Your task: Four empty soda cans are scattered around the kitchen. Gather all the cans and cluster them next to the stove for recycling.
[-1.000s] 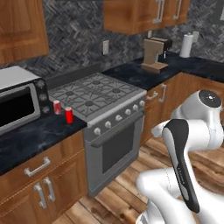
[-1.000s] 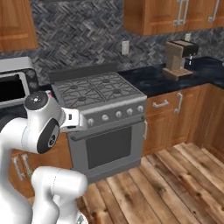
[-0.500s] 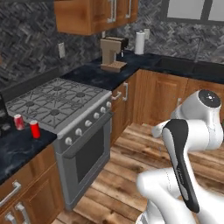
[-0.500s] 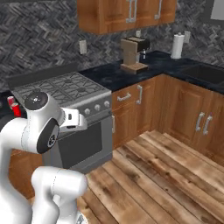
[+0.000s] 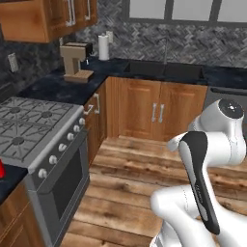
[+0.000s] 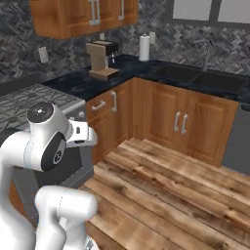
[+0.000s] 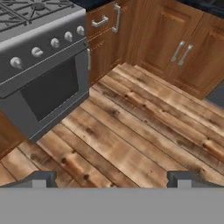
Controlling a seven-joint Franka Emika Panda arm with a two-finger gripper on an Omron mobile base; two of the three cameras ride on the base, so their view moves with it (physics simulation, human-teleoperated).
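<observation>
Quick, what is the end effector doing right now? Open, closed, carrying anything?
End effector: open, its two tips wide apart, nothing held between them; it looks down at the wood floor in front of the stove.

The shiny silver metal stove (image 5: pixel 43 144) at the left has dark grates and grey round knobs. A tiny bit of a red can (image 5: pixel 1 170) peeks in at the left edge. The orange-brown wooden cabinets (image 5: pixel 159 108) sit under a black speckled countertop (image 5: pixel 53 87). The wood plank floor (image 7: pixel 131 140) has brown stripes. The wall (image 6: pixel 19 44) has grey zigzag tiles.
</observation>
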